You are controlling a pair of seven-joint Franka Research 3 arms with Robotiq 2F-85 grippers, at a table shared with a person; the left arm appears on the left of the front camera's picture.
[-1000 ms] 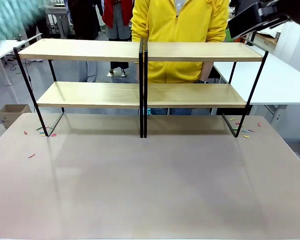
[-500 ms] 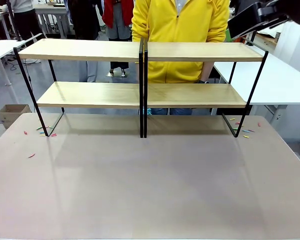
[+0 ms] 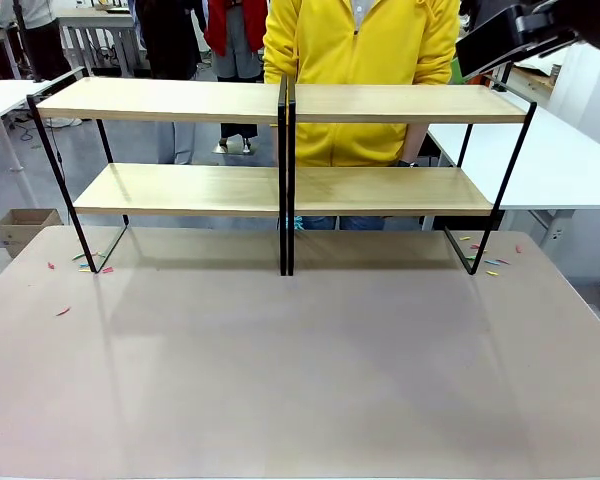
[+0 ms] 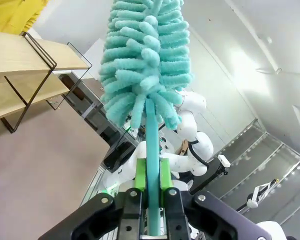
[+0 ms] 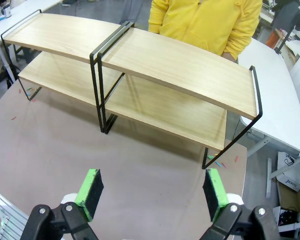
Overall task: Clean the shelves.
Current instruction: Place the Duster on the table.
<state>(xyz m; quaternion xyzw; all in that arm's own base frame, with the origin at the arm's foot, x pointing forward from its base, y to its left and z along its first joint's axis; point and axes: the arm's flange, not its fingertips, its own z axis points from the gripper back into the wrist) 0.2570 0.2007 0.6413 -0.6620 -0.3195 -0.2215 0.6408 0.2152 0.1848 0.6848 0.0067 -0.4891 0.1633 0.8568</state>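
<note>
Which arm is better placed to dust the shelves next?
Left. Its claw is shut on the teal duster, near the shelves. The right claw hangs open, holding nothing.

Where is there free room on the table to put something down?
The table is bare in front of the shelves, from their feet to the near edge. Both shelf tiers are bare too. Small colored scraps lie by the outer feet, left and right.

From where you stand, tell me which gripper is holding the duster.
The left gripper: its green pads are clamped on the teal handle of the fluffy duster. The right gripper hangs wide open and empty, above the table in front of the shelves.
</note>
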